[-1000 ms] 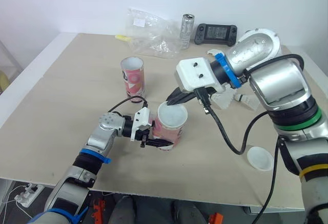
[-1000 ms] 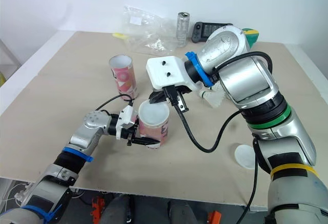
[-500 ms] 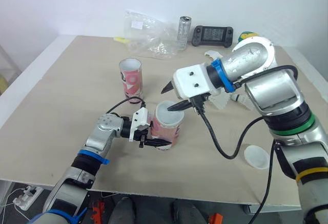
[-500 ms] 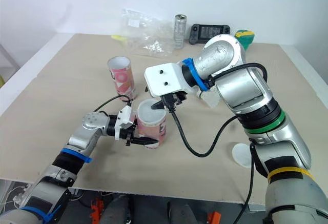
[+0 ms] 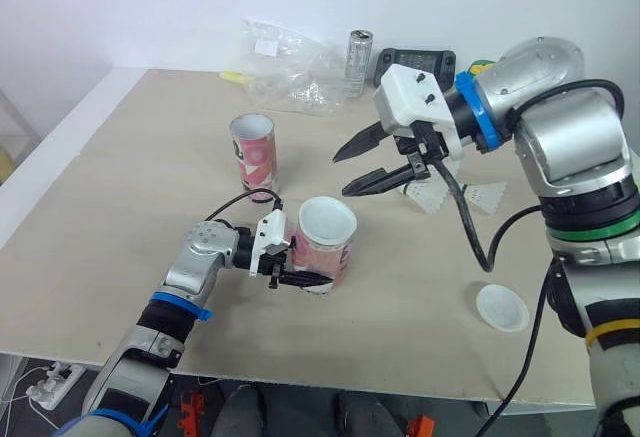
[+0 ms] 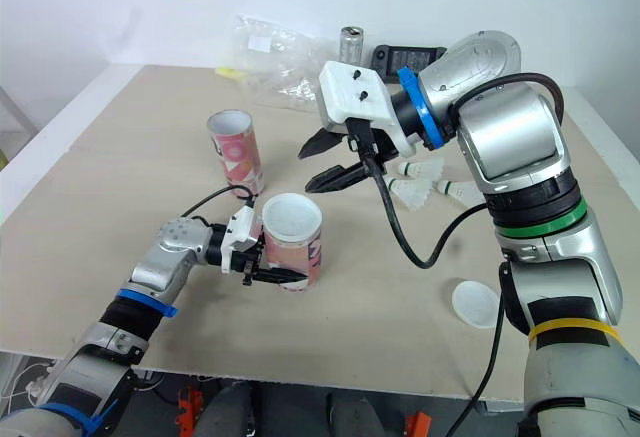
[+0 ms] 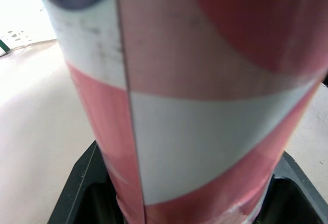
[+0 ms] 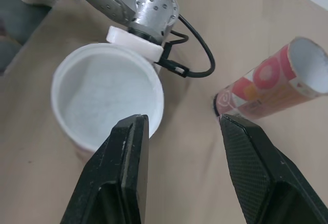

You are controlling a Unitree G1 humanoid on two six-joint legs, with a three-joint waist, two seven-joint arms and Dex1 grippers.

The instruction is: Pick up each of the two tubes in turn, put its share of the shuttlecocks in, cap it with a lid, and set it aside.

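Pink-and-white circle-print tube (image 5: 326, 242) in left gripper (image 5: 312, 273)

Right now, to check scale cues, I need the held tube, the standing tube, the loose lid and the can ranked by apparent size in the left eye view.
1. held tube, though it is nearest the camera
2. standing tube
3. loose lid and can look about alike

The right arm (image 5: 575, 147) was silver-shelled with blue, green and yellow rings; its white wrist block (image 5: 412, 97) showed two dark screws, a black cable (image 5: 470, 235) and the right gripper (image 5: 339, 177) of tapered black fingers.
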